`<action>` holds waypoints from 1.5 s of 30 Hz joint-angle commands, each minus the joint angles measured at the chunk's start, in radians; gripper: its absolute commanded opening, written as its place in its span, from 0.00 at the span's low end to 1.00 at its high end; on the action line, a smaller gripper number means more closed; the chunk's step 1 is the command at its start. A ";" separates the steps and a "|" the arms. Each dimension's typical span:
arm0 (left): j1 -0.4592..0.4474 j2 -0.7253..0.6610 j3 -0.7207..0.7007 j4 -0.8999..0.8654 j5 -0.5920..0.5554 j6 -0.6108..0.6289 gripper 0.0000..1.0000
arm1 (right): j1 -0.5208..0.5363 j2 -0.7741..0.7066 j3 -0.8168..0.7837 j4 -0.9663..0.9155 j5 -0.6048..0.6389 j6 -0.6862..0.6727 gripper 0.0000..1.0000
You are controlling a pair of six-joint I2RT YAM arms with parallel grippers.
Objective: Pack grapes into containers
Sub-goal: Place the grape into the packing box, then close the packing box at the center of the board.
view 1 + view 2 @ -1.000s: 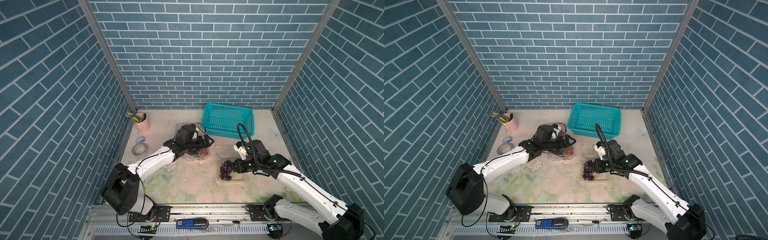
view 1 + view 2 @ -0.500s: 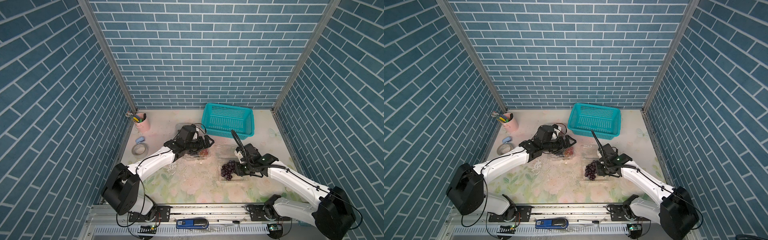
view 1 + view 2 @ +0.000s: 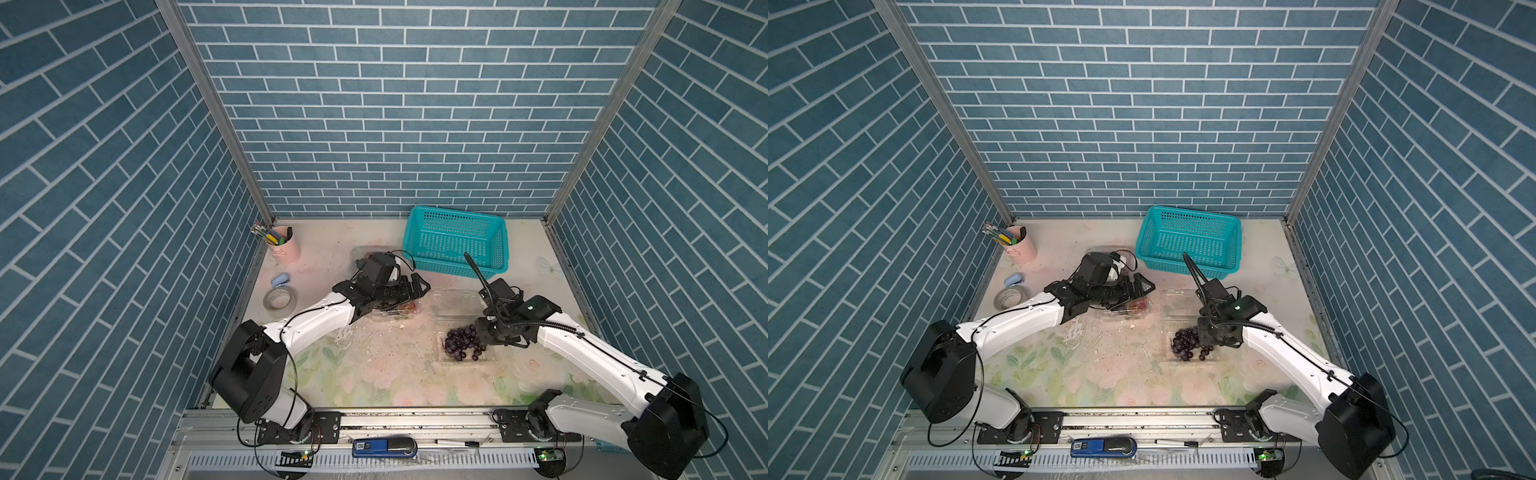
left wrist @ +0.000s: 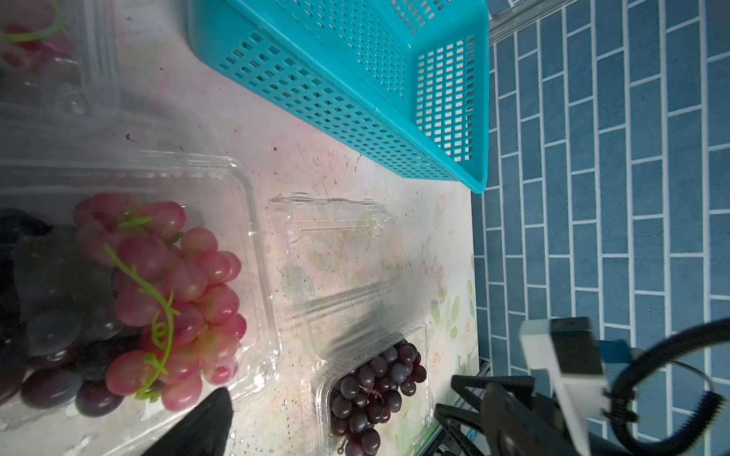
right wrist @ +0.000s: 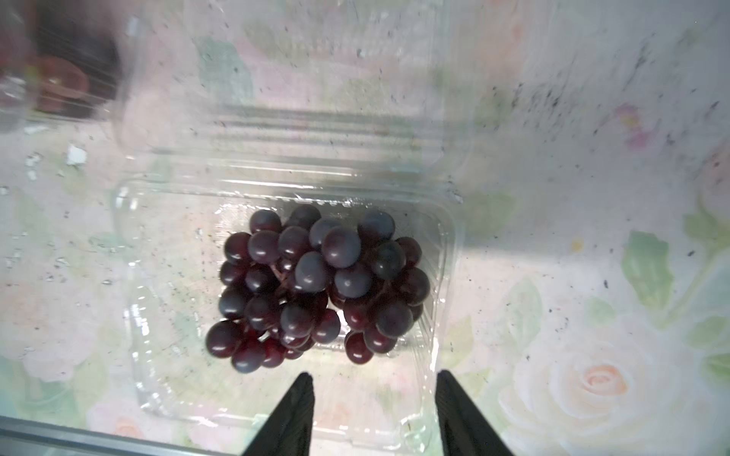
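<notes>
Before the left corner of the teal basket (image 3: 453, 259), the left jaws hang spread over a clamshell (image 4: 253, 221) of red-pink grapes (image 4: 174, 284). Before the basket's front wall, dark grapes (image 5: 316, 280) lie inside a second clamshell (image 5: 446, 237), its lid (image 4: 343, 268) open toward the basket. The right jaws stand spread and empty beside the bunch. Best lift straight up, snagging no stem, then fold that lid.

Robot lab test cell, not a home. Brick-print panels (image 3: 374, 124) are standing in for walls on three sides, with aluminium posts (image 3: 216, 112) framing them. A left arm (image 3: 307, 328) and a right arm (image 3: 590, 353) are sitting bolted to a metal rail (image 3: 415, 419) along the bottom edge. Loose cables and a lit circuit board (image 3: 548, 457) are showing beneath. A floral-print surface (image 3: 374, 374) is covering the booth's base, centre frame.
</notes>
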 commanded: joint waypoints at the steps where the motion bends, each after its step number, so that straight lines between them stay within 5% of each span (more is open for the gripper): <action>1: -0.007 0.009 -0.002 0.029 0.010 -0.008 1.00 | -0.001 -0.034 0.045 -0.070 0.027 0.030 0.59; 9: -0.009 -0.030 -0.070 0.056 0.028 -0.049 0.99 | 0.000 0.069 -0.112 0.274 -0.234 0.123 0.64; 22: -0.085 -0.018 -0.155 0.113 0.060 -0.094 0.99 | -0.093 -0.086 -0.111 0.175 -0.144 0.078 0.94; 30: -0.138 0.096 -0.120 0.194 0.063 -0.127 1.00 | -0.287 -0.042 -0.186 0.319 -0.258 0.094 0.97; 45: -0.148 0.291 0.010 0.299 0.089 -0.159 1.00 | -0.378 0.173 -0.229 0.687 -0.460 0.155 0.97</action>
